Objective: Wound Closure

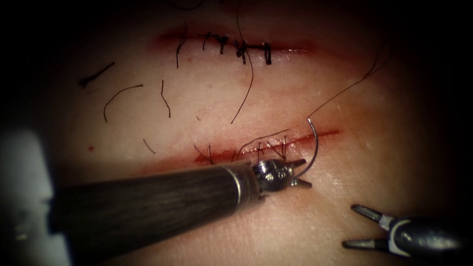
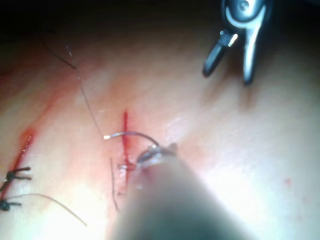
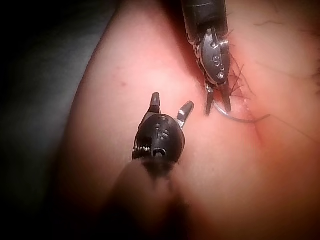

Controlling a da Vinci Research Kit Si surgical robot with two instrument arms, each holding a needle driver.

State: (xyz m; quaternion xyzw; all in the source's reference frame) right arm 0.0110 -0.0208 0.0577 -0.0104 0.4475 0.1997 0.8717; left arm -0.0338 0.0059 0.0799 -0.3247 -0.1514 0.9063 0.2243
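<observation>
Left tool (image 2: 159, 153) at cut (image 2: 125, 131), jaws open around curved needle (image 2: 131, 134) near one end. Needle arcs above tissue (image 2: 210, 150), free end over cut, thread (image 2: 85, 100) trailing away. Right tool (image 2: 232, 67) hangs well apart, jaws spread, empty. Dark stitches (image 2: 12, 175) on second cut.

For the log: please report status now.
Left tool open around needle near its tip end. Needle free of tissue, thread trailing. Right tool open, empty.
</observation>
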